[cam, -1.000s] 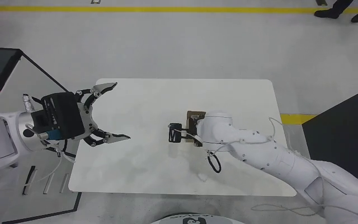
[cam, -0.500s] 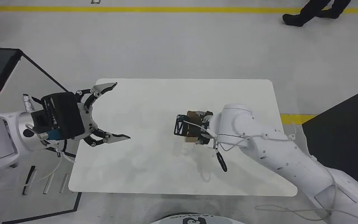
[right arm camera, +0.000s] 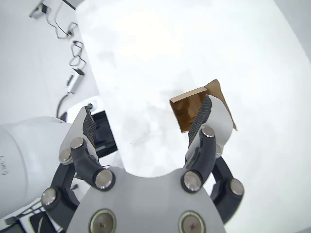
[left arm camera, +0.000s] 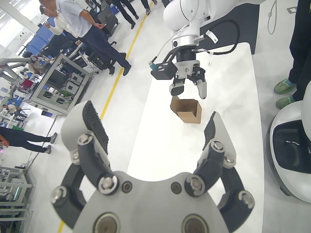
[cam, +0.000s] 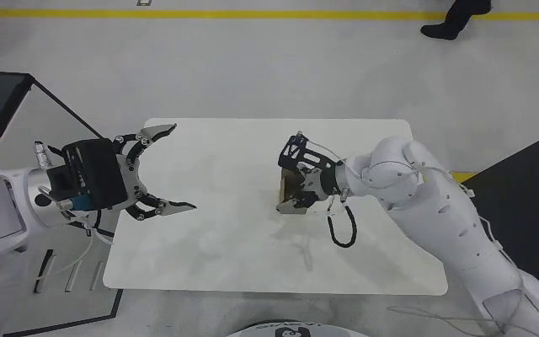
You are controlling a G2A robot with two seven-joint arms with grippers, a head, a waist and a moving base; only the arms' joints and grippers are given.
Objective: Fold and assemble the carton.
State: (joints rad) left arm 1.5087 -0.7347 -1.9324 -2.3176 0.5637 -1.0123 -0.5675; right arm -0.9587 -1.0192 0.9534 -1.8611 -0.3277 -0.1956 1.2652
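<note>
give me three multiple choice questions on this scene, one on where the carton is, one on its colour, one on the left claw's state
1. Where is the carton?
A) on the floor
B) on a chair
C) on the table, just below the right claw

2. What colour is the carton?
A) white
B) brown
C) blue

3. What state is the left claw in?
A) open, holding nothing
B) shut on the carton
C) shut on a cable

Answers:
1 C, the left wrist view shows it standing on the white tabletop under that claw.
2 B, it is plain brown cardboard.
3 A, it is spread wide with nothing in it.
</note>
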